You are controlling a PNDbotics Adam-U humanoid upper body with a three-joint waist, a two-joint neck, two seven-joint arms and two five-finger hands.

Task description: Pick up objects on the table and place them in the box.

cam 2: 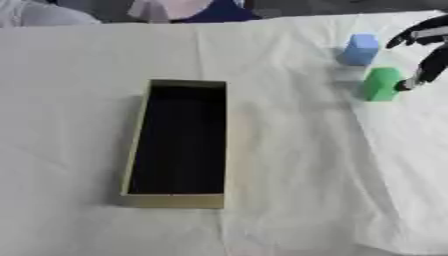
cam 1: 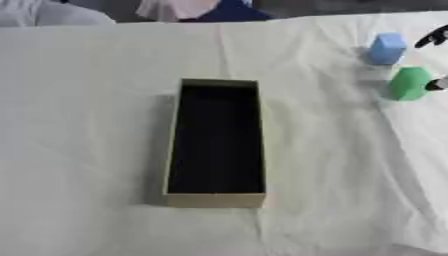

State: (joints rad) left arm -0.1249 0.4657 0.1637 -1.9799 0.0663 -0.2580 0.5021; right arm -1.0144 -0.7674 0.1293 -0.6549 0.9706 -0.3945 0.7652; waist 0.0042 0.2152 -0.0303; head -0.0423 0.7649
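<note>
— While the box (cam 2: 175,145) sits open mid-surface (cam 2: 289,190), where are the blocks?
— Far right; green block (cam 2: 381,84) just below blue block (cam 2: 360,49); right hand (cam 2: 427,50) beside them, fingers apart, one fingertip touching the green block.

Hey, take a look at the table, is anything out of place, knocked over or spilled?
Nothing stands out. The box sits upright and looks empty, the blue block and green block stand on the cloth at the far right, apart from each other, and the right hand is beside them. The cloth is only wrinkled.
</note>
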